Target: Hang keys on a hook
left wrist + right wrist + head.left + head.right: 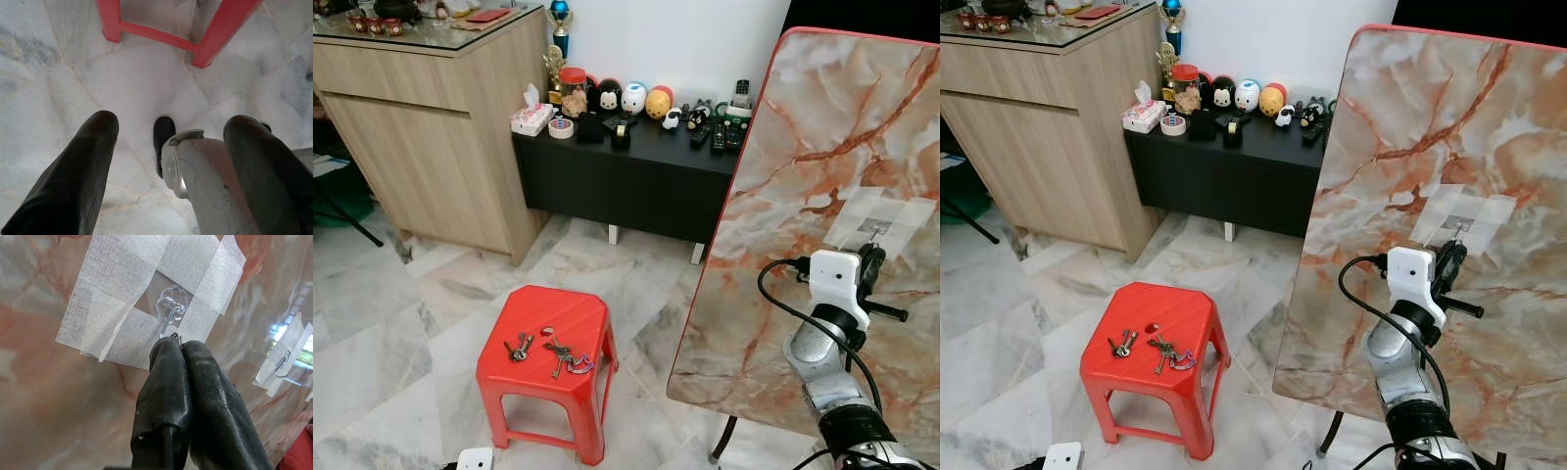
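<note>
A tilted marble-patterned board (822, 147) carries a small metal hook (168, 316) held on by white tape (117, 308). My right gripper (180, 343) is raised against the board just under the hook, its fingers pressed shut. A thin bit of metal key ring (178, 337) pokes out at the tips and touches the hook's lower end; any keys on it are hidden. Two more bunches of keys (519, 348) (566, 359) lie on a red plastic stool (573, 308). My left gripper (166, 147) hangs open over the floor beside the stool's legs.
A second taped hook (282, 364) sits further along the board. A low black cabinet (636, 176) with figurines and remotes stands by the wall, beside a tall wooden cabinet (421, 127). Marble floor (401, 323) lies around the stool.
</note>
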Robot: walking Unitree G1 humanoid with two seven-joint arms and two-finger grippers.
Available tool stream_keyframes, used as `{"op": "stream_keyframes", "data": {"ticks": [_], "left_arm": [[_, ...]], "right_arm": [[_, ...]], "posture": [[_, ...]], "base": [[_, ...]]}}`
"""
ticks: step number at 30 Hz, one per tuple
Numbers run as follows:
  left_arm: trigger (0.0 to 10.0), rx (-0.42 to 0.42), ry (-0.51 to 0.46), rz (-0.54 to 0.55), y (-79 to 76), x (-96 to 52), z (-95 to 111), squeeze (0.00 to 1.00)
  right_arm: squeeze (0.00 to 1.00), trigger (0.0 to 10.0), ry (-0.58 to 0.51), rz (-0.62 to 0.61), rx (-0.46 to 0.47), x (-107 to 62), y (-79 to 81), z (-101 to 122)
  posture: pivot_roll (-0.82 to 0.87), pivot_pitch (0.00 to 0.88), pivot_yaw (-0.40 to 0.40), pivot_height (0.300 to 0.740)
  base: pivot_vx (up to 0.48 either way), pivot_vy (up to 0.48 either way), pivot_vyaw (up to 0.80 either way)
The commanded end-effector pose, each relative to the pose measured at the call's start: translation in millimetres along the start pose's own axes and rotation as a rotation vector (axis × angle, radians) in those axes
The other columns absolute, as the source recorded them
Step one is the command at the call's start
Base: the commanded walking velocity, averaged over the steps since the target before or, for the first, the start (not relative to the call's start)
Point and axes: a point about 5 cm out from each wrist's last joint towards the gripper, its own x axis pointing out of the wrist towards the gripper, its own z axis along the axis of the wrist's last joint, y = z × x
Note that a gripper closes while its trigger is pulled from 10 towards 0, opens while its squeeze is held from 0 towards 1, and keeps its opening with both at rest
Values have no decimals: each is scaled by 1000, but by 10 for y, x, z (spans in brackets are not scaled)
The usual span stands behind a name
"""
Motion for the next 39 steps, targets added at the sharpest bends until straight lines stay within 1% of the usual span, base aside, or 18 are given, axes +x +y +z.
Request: {"op": "stream_keyframes", "data": {"ticks": [1,19,27,32,39], "left_arm": [[10000,-11,2,0,-5,-1,-9,0],[10000,-11,-1,-1,-5,2,2,0],[10000,-12,-3,-2,-6,3,7,0],[10000,-13,-3,-1,-6,3,6,0],[10000,-14,-3,-1,-6,3,7,0]], "right_arm": [[0,10000,23,-7,5,1,-15,-25],[0,10000,-8,-21,11,-25,-15,24],[0,10000,-24,-21,17,-11,-5,62],[0,10000,-33,1,14,-11,18,78],[0,10000,-40,-8,16,-5,9,89]], "posture": [[2,0,-66,740],[2,0,-65,740],[3,0,-66,740],[4,0,-66,740],[4,0,-67,740]], "base": [[0,0,0],[0,0,0],[0,0,0],[0,0,0],[0,0,0]]}}
